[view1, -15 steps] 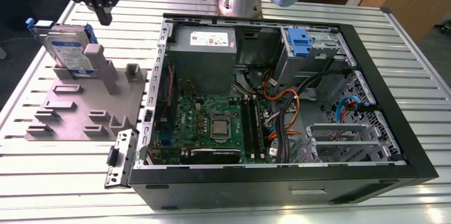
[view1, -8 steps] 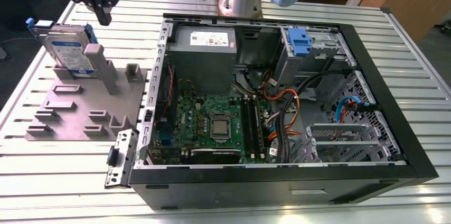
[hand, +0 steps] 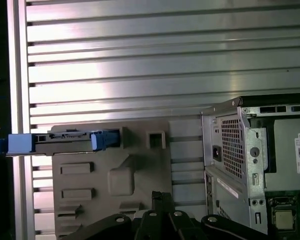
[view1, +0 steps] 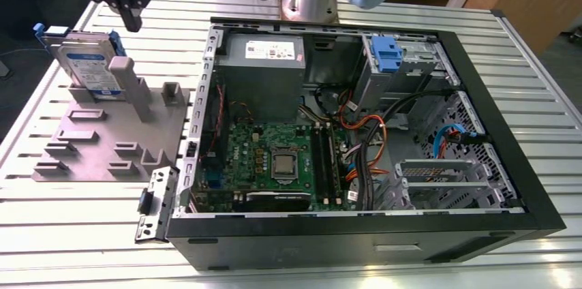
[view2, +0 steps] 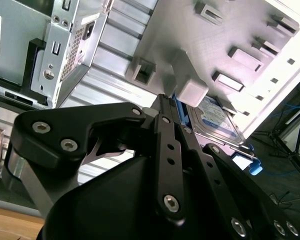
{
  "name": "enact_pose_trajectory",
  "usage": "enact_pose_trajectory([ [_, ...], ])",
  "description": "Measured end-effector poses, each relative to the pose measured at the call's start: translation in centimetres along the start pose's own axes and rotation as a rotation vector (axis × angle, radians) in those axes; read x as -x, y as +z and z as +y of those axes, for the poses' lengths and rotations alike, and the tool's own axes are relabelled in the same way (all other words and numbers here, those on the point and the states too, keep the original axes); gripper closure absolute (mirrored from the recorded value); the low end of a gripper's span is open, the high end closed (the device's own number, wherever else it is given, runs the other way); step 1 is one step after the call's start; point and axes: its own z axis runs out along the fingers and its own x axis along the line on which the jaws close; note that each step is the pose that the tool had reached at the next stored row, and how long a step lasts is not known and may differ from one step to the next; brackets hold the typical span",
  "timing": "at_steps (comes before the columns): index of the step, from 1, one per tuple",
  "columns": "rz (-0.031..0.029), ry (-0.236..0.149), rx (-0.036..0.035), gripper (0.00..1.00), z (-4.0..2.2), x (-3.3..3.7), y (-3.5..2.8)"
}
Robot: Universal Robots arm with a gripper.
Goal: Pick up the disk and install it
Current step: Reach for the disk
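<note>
The disk [view1: 86, 64] is a silver drive with a white-and-blue label and a blue carrier frame. It stands on edge in a slot of the grey fixture plate [view1: 100, 146] at the exterior view's left. In both wrist views the disk [view2: 215, 117] [hand: 65, 140] sits in that fixture. My black gripper [view1: 130, 20] hangs above the fixture, just past the disk's top edge and apart from it. Its fingers [view2: 162, 100] are shut with nothing between them.
An open computer case [view1: 509, 166] lies on the slatted aluminium table [view1: 509, 37], to the fixture's right in the exterior view. Inside are a motherboard [view1: 272, 159], a grey power supply [view1: 264, 57], cables and a drive cage with a blue latch [view1: 386, 54]. A detached bracket [view1: 155, 204] lies by the case.
</note>
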Motion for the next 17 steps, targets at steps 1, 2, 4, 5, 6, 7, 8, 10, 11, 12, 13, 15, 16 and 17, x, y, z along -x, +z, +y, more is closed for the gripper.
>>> enact_pose_trajectory([
  [1, 0.0000, 0.000, 0.0000, 0.89, 0.15, -0.13, 0.01],
  [2, 0.0000, 0.000, -0.0001, 0.89, 0.28, -0.24, 0.02],
  [4, 0.0001, 0.000, -0.0001, 0.89, 0.32, -0.54, 0.04],
  [5, 0.0001, 0.000, -0.0001, 0.89, 0.31, -0.70, 0.05],
  [6, 0.0001, 0.000, -0.0001, 0.89, 0.30, -0.89, 0.06],
  [7, 0.0000, 0.000, -0.0001, 0.89, 0.29, -1.03, 0.07],
  [8, 0.0000, 0.000, -0.0001, 0.89, 0.27, -1.15, 0.08],
  [10, 0.0000, 0.000, 0.0000, 0.89, 0.26, -1.27, 0.08],
  [11, 0.0001, 0.000, -0.0001, 0.89, 0.26, -1.28, 0.08],
  [12, 0.0001, 0.000, -0.0001, 0.89, 0.26, -1.30, 0.08],
  [13, 0.0001, 0.000, -0.0001, 0.89, 0.26, -1.30, 0.08],
  [15, 0.0000, 0.000, 0.0000, 0.89, 0.26, -1.32, 0.08],
  [16, 0.0001, 0.000, -0.0001, 0.89, 0.26, -1.35, 0.08],
  [17, 0.0001, 0.000, 0.0000, 0.89, 0.26, -1.36, 0.08],
])
